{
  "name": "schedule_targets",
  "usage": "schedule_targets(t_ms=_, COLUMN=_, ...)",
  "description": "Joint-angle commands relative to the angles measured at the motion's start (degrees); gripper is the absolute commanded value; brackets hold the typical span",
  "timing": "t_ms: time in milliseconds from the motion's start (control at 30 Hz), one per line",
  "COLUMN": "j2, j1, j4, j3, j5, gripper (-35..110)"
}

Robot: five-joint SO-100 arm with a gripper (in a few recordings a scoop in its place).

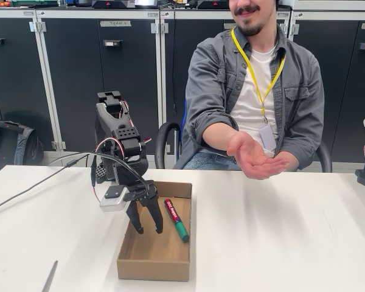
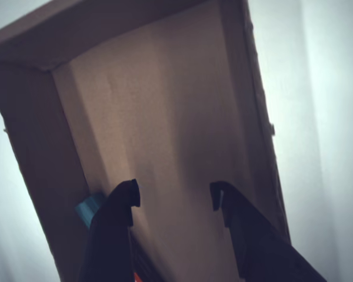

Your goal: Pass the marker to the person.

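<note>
now gripper (image 1: 147,230) open and empty inside box (image 1: 152,267); may push marker (image 1: 176,219) against wall, missing grasp.

The arm (image 1: 118,143) is black plastic, blocky, with a perforated plate on its upper link. Red, white and black wires loop along it — a dark cable trails off its back. A small white camera block (image 1: 114,198) sits at the wrist. The pincer (image 1: 148,228) has two black, tapering fingers (image 2: 115,226) with notched tips.
</note>
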Motion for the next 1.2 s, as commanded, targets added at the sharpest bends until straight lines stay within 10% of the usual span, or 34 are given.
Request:
schedule_targets(t_ms=0, j2=2.1, j1=0.6, j4=-1.6, j3=-3.3, j5=-0.7, gripper=28)
schedule_targets(t_ms=500, j2=8.0, j1=-4.4, j4=-16.3, j3=0.9, j5=-3.3, gripper=28)
schedule_targets(t_ms=1167, j2=10.2, j1=-14.9, j4=-3.9, j3=3.6, j5=3.3, gripper=29)
